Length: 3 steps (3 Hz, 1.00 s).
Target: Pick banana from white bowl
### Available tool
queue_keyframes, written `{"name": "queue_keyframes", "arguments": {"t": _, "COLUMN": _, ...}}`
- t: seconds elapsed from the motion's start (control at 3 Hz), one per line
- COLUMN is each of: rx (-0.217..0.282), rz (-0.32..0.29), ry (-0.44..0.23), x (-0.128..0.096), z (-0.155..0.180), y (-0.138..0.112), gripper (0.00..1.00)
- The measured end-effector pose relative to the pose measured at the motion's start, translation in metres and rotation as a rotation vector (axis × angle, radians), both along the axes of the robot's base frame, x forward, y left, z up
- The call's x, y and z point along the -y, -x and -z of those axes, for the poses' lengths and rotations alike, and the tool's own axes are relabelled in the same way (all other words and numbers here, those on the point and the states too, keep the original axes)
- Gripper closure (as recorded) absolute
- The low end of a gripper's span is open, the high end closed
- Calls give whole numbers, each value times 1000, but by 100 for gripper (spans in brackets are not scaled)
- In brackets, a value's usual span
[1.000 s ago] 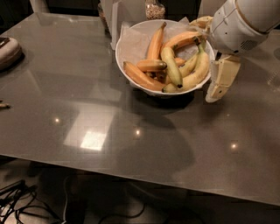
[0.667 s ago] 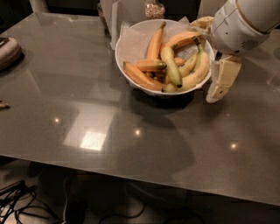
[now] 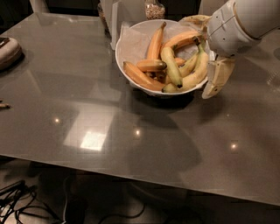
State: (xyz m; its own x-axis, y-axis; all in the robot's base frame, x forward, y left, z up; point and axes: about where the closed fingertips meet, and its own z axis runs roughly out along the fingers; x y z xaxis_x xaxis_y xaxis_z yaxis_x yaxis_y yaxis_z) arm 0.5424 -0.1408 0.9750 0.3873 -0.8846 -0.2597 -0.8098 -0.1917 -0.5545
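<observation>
At the far left edge of the grey, glossy surface (image 3: pixel 87 87) lies a rounded pale object (image 3: pixel 5 51) with a dark top, partly cut off by the frame, and below it a small thing (image 3: pixel 2 105) pokes in from the same edge, too little of it showing to tell what it is. Under the surface, in the lower left corner, dark cables (image 3: pixel 13 202) lie tangled on the floor. Bright spots of light are mirrored on the surface in front of the bowl. Toward the back, a white upright item (image 3: pixel 115 24) stands just behind the bowl's left rim, and near it a glass jar (image 3: pixel 154 8) holds something grainy. The white bowl (image 3: pixel 127 65) sits right of centre near the far side, lined with white paper (image 3: pixel 131 37) that stands up along its back wall. Inside it is a pile of bananas (image 3: pixel 170 65): orange-toned ones lie on the left and lean up against the back, while yellower, greenish ones curve along the right side, all resting within the rim. At the bowl's right edge is the robot's hand (image 3: pixel 199 54), reaching in from the upper right on a thick white arm (image 3: pixel 236 22). The hand is released, spread wide: one cream-coloured half hangs down outside the right rim, just beside the bowl wall, and the other reaches over the back rim above the bananas, with the right part of the pile between them and no banana gripped.
</observation>
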Motion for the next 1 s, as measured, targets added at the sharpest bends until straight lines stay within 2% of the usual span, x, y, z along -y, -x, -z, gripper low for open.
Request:
{"name": "queue_keyframes", "arguments": {"t": 0.33, "rx": 99, "rz": -174, "ry": -25, "x": -26, "z": -2, "y": -29, "gripper": 0}}
{"name": "queue_keyframes", "arguments": {"t": 0.67, "rx": 142, "rz": -233, "ry": 7, "x": -25, "z": -4, "y": -31, "gripper": 0}}
{"name": "queue_keyframes", "arguments": {"t": 1.0, "rx": 142, "rz": -233, "ry": 7, "x": -25, "z": -4, "y": -31, "gripper": 0}}
